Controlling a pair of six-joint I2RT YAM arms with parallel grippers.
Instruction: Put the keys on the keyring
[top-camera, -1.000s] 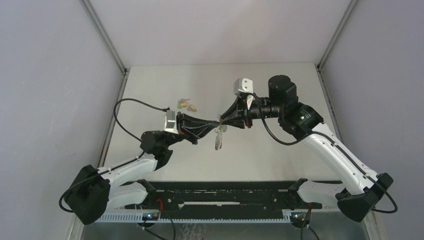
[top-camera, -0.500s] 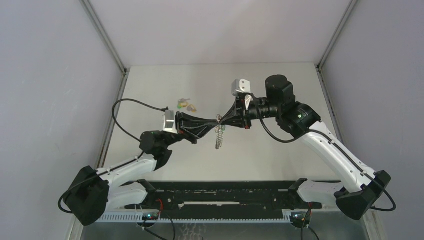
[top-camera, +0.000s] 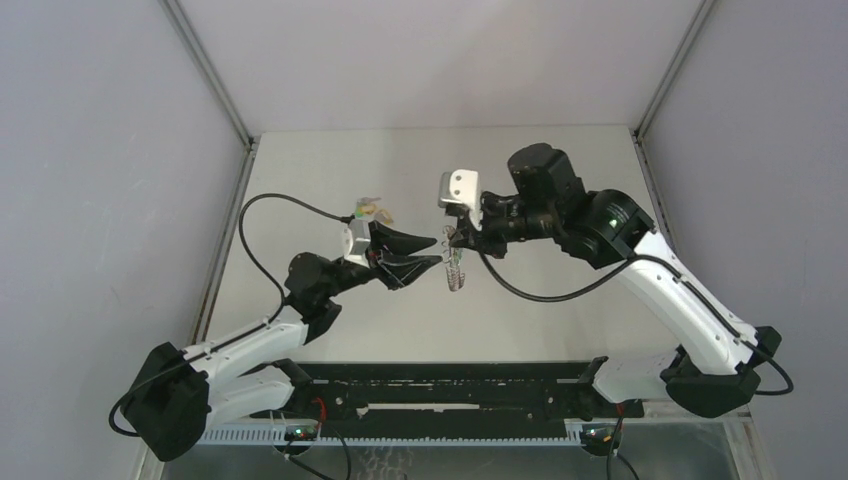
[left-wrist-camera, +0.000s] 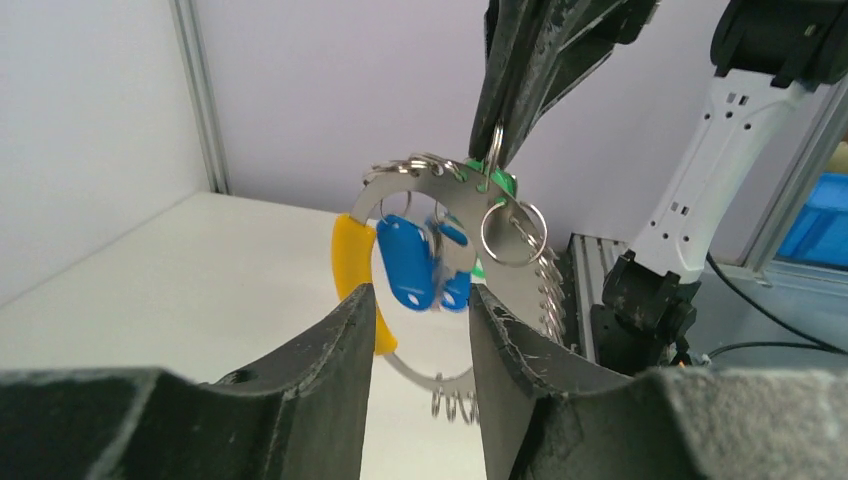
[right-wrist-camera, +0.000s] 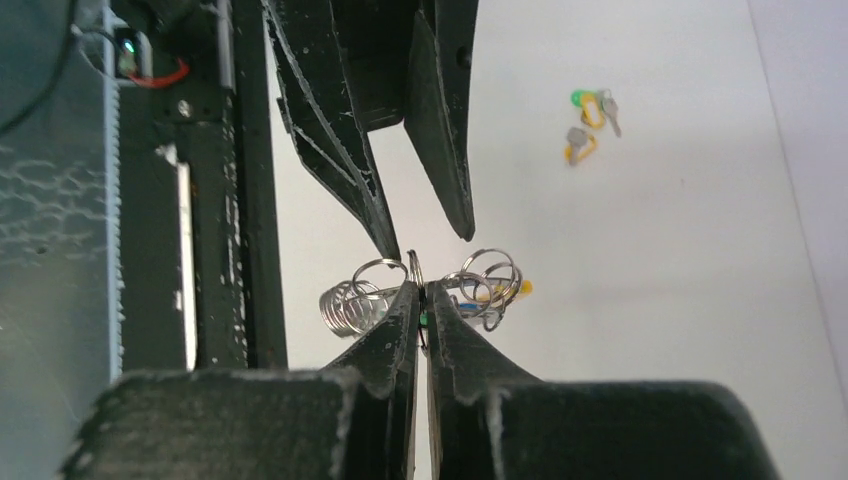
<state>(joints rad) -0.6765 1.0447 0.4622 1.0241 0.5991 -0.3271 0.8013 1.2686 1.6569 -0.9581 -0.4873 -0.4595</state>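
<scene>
— Where is the keyring (left-wrist-camera: 415, 170) hanging?
— It is dangling above the surface (top-camera: 320, 165), between the two arms, carrying blue keys (left-wrist-camera: 405, 265) and a yellow-headed key (left-wrist-camera: 352, 270).
— Who is gripping it?
— The right hand (right-wrist-camera: 422, 290) is pinching its top edge from above, fingers clenched tight. The left hand (left-wrist-camera: 415, 295) is gaping, grasping nothing, its fingers flanking the ring's lower half; whether they are brushing it is unclear.
— Anything else?
— A few loose keys (right-wrist-camera: 590, 125) are lying on the surface, left of centre.
</scene>
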